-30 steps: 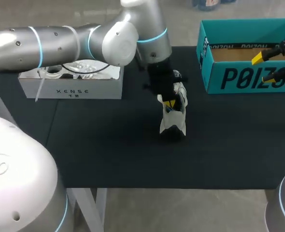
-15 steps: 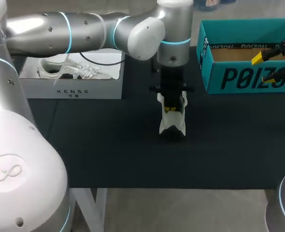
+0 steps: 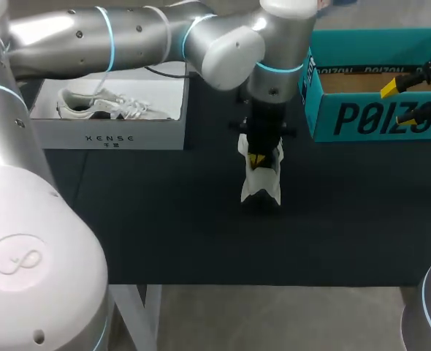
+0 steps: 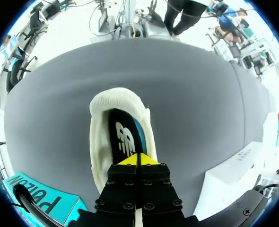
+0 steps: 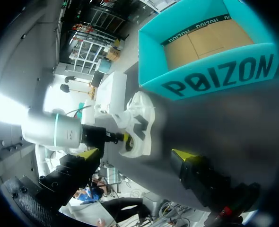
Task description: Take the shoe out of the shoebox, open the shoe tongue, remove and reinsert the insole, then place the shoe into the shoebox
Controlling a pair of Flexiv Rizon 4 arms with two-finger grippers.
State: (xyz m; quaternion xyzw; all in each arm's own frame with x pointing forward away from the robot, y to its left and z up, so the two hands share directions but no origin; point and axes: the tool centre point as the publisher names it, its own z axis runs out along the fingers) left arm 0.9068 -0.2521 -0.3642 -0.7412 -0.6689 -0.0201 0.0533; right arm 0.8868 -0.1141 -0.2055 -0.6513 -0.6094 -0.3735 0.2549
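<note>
Shoe (image 3: 262, 184): white, middle of surface.
Left fingers (image 4: 128, 161): pinched together, tips down in shoe at the insole (image 4: 125, 138).
Right fingers (image 5: 184, 155): wide apart, by teal box (image 3: 361, 117), far right corner.

The worktop (image 3: 164, 219) is dark and flat. A white shoe (image 3: 264, 186) sits on it, right under the left end effector (image 3: 257, 158), with its open top facing up. A teal shoebox (image 3: 361, 121) stands on the worktop off to one side of that end effector, and the right end effector (image 3: 402, 102) hangs close by this box. A white box (image 3: 106, 135) stands on the other side of the left end effector, farther away.
</note>
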